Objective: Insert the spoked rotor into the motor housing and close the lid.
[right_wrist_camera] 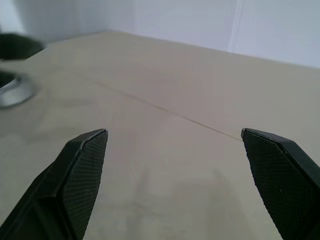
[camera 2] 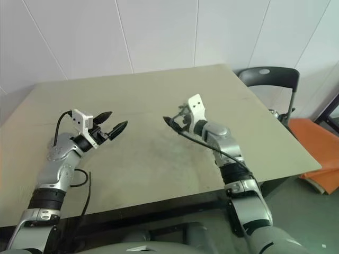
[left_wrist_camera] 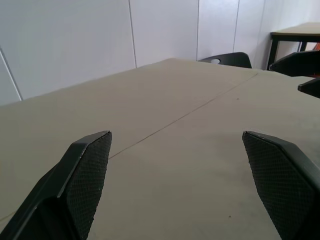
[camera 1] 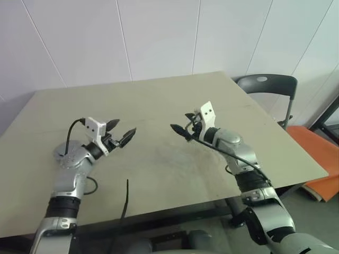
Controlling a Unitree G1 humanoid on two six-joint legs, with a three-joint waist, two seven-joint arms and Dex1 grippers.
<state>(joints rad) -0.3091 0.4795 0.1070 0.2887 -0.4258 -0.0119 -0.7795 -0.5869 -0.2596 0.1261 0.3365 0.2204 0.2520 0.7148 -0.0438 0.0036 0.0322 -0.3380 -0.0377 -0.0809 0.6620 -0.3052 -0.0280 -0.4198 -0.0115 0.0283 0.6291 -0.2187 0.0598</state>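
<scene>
Closest in, a thin black cable (camera 1: pixel 126 198) hangs over the near edge of the table (camera 1: pixel 159 95), between the two arms.

On the left, the left gripper (camera 1: pixel 126 126) hangs well above the table top and points toward the middle. Its two black fingers (left_wrist_camera: pixel 87 175) stand wide apart with nothing between them. A round grey shape (camera 1: pixel 62 152) sits by that arm's wrist. I cannot tell if it is part of the arm or something lying on the table. The table's left edge is near this arm.

The middle of the table is bare and flat, with a thin seam line running across it. There is lots of room between the two grippers, and more bare top behind them up to the far edge by the white wall.

On the right, the right gripper (camera 1: pixel 179 120) points back toward the left one. Its fingers (right_wrist_camera: pixel 85 170) are also wide apart and hold nothing. The two grippers face each other, well apart.

Past the table's far right corner stands a dark chair (camera 1: pixel 267 84). Beside the right edge, lower down, is an orange thing (camera 1: pixel 312 145).
</scene>
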